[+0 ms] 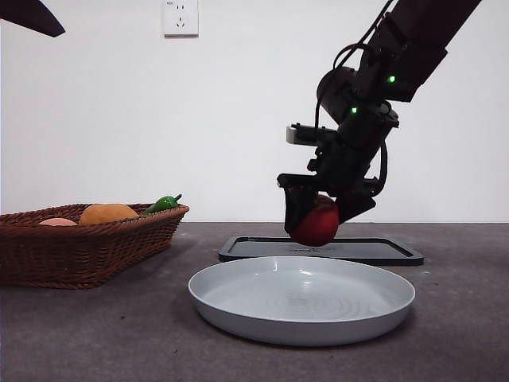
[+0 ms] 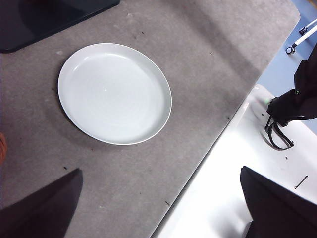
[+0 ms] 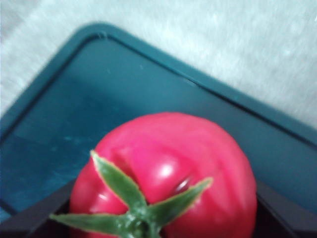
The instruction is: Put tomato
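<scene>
A glossy red tomato hangs just above the dark tray, clamped between the jaws of my right gripper, which reaches down from the upper right. Up close in the right wrist view the tomato fills the frame with its green stem toward the camera, black jaws on both sides, over the tray. My left gripper is high above the table with its jaws wide apart and nothing between them; it shows as a black tip at the front view's top left.
A pale grey plate lies in front of the tray, also below the left wrist camera as the plate. A wicker basket at the left holds an orange fruit, a green pepper and a pinkish fruit.
</scene>
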`<state>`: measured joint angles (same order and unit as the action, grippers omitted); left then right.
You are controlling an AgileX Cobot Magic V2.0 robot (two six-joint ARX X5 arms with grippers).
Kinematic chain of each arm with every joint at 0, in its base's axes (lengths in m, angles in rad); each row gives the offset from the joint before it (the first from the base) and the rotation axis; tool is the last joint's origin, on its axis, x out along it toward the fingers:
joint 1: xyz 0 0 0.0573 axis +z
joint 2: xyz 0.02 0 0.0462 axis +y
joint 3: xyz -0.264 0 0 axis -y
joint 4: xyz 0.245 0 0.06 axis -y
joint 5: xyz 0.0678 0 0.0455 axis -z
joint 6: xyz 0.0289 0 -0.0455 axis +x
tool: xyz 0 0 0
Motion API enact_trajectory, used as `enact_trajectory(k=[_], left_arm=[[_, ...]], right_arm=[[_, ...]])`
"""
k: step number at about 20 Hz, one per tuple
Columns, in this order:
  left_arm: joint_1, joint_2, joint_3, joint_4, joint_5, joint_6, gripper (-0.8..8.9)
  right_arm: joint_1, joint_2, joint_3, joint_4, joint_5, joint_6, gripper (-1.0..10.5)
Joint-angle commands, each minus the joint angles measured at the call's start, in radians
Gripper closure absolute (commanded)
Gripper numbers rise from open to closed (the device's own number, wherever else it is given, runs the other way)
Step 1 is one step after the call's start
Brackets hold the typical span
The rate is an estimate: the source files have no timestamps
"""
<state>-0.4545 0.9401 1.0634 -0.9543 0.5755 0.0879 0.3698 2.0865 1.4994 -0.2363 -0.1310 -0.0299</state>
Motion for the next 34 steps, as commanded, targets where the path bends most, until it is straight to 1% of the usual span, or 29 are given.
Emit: enact_trajectory(k=[1,4,5,6,7,8,9,10,11,16,21,24,26,27,31,34], left_arm=[[-0.005,0.006,0.023,0.005,0.005,0.005,3.15],[-0.005,0.006,0.023,0.005,0.005,0.005,3.15],[-0.005,0.006,0.023,0.005,0.005,0.005,3.15],[-0.005,0.006,0.023,0.005,0.005,0.005,3.15],[-0.005,0.006,0.023,0.004,0.005,0.005,3.15],[-0.005,0.006,0.023,0.004,0.005,0.005,3.15],[-0.005,0.006,0.023,0.004,0.005,0.005,3.15],[-0.005,0.006,0.023,0.004,0.005,0.005,3.15],[-0.005,0.006,0.023,0.004,0.005,0.005,3.15],[-0.005,0.006,0.023,0.004,0.005,0.005,3.15],[-0.005,0.006,0.023,0.005,0.005,0.005,3.15],[-0.005,0.006,0.023,0.004,0.005,0.005,3.15],[-0.005,0.006,0.023,0.005,0.005,0.005,3.15],[-0.005,0.006,0.023,0.004,0.005,0.005,3.15],[-0.005,0.006,0.023,0.005,0.005,0.005,3.15],[-0.005,0.006,0.023,0.005,0.005,0.005,3.15]], right_arm=[[0.001,0.032,0.027,0.005,-0.006,-0.005,7.7],[0.001,0.032,0.027,-0.005,-0.007,-0.008,7.6],[0.001,0.032,0.027,-0.013,-0.007,-0.008,7.0],[0.001,0.032,0.027,-0.024,-0.011,-0.008,6.1],[0.001,0.032,0.027,-0.031,-0.026,-0.008,5.6],[0.001,0.032,0.027,-0.034,-0.026,-0.008,5.6],[0.001,0.032,0.027,-0.038,-0.026,-0.008,5.3],[0.001,0.032,0.027,-0.042,-0.026,-0.008,4.6],[0.001,0.032,0.027,-0.045,-0.026,-0.007,4.4],[0.001,0.014,0.032,-0.069,-0.026,-0.005,4.1],[0.0,-0.1,0.033,-0.173,-0.026,-0.005,4.1],[0.0,-0.217,0.033,-0.293,-0.047,-0.004,4.1],[0.0,-0.318,0.033,-0.382,-0.108,-0.005,4.1],[0.0,-0.375,0.032,-0.429,-0.116,-0.005,4.1],[0.001,-0.586,0.031,-0.597,-0.132,-0.005,4.1],[0.001,-0.73,0.002,-0.639,-0.13,-0.005,4.1]])
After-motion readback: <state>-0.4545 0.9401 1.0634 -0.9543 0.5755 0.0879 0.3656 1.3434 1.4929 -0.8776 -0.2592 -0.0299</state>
